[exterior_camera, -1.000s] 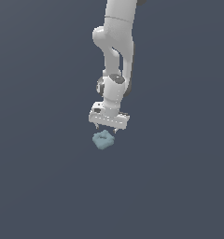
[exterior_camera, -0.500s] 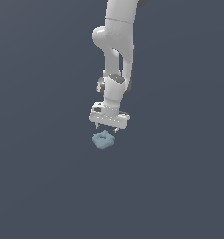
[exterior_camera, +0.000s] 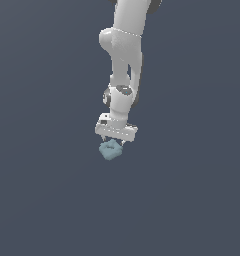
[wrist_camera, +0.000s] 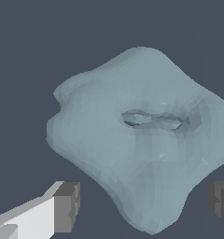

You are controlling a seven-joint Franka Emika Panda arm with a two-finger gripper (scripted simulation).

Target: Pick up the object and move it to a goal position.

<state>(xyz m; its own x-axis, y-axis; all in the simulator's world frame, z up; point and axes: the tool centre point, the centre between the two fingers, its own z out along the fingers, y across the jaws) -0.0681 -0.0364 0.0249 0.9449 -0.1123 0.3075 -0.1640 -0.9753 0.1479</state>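
Observation:
The object point(exterior_camera: 110, 150) is a small pale blue-grey lumpy blob with a central dimple, lying on the plain dark grey ground. It fills most of the wrist view point(wrist_camera: 137, 135). My white gripper point(exterior_camera: 115, 142) hangs straight down from the arm, just above the object and close to its top. In the wrist view the gripper point(wrist_camera: 142, 205) is open, with one dark finger pad point(wrist_camera: 67, 207) on one side of the object's near edge and the other pad point(wrist_camera: 220, 200) on the opposite side. Neither pad touches the object.
The ground point(exterior_camera: 42, 200) is a uniform dark grey surface with no other objects, edges or markers in view. The white arm point(exterior_camera: 124, 55) rises from the gripper to the top of the exterior view.
The gripper has come down a little toward the object. The object has not moved.

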